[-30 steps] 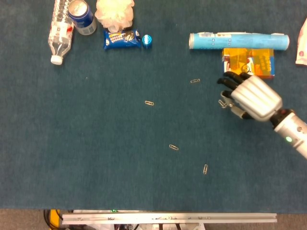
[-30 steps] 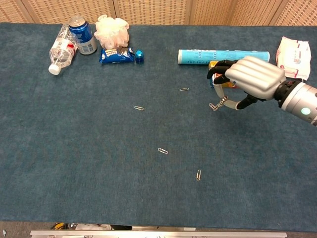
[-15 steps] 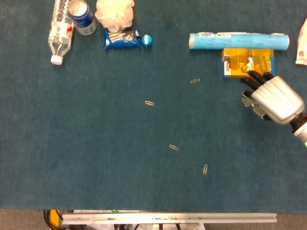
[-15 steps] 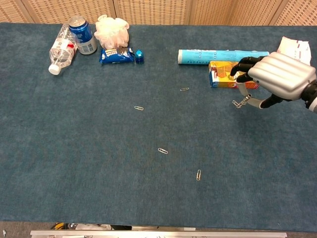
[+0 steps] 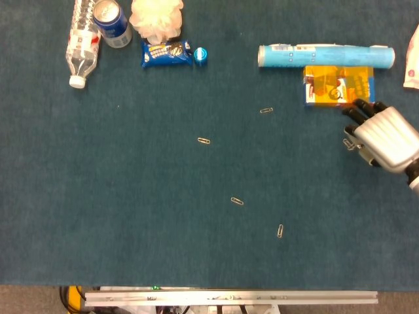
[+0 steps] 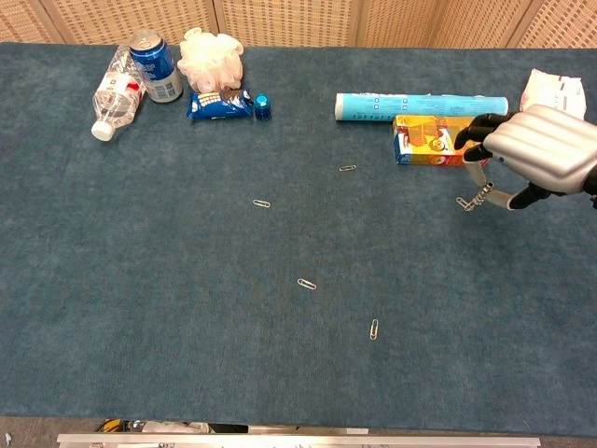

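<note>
My right hand hovers at the table's right edge, just below an orange box. It pinches a small ridged metal rod, with paper clips clinging to it, between thumb and a finger. In the chest view the same hand shows the clips dangling under its fingers, lifted off the blue cloth. Several more paper clips lie on the cloth, among them ones at mid table, near the box and toward the front. My left hand shows in neither view.
A blue tube lies behind the orange box, with a white packet at the far right. At the back left are a plastic bottle, a blue can, a white bath puff and a blue snack packet.
My right hand has travelled to the right, carrying the pinched rod and its paper clips from below the left end of the orange box to below its right end. Nothing else moved.
</note>
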{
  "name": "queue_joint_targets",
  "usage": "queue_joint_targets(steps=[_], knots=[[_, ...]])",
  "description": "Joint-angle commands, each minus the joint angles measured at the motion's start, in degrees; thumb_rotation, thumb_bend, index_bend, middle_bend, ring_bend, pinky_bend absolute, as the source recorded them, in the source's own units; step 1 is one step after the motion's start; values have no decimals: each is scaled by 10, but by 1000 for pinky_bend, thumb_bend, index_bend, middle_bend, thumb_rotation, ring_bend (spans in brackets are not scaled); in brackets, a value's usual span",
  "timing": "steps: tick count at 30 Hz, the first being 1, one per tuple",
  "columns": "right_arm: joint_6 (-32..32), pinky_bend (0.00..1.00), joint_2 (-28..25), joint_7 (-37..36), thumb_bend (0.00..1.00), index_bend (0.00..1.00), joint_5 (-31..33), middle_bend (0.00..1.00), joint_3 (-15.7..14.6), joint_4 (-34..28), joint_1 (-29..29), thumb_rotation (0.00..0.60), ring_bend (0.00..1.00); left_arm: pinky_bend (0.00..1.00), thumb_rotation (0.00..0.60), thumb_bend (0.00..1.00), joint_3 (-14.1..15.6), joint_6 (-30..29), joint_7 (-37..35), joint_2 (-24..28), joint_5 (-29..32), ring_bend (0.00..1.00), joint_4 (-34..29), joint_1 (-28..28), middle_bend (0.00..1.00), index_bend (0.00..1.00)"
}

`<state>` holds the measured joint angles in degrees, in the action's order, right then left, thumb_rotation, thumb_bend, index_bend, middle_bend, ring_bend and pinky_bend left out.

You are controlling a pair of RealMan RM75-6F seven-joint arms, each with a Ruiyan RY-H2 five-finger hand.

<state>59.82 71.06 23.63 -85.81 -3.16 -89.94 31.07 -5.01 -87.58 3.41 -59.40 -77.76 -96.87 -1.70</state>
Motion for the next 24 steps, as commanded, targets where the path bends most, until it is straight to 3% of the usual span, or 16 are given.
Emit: queue_joint_targets(steps=[1,24], knots=[[-1,370,0,0,303,590,-1,271,1,0,-1,600,171,453,600,46,0,0,0,0,0,328,-1,0,347,309],[-18,370,1,13,294,590,11,272,8,0,-8,600,171,453,600,46,4,-3,2,0,0,328,-1,0,347,309]])
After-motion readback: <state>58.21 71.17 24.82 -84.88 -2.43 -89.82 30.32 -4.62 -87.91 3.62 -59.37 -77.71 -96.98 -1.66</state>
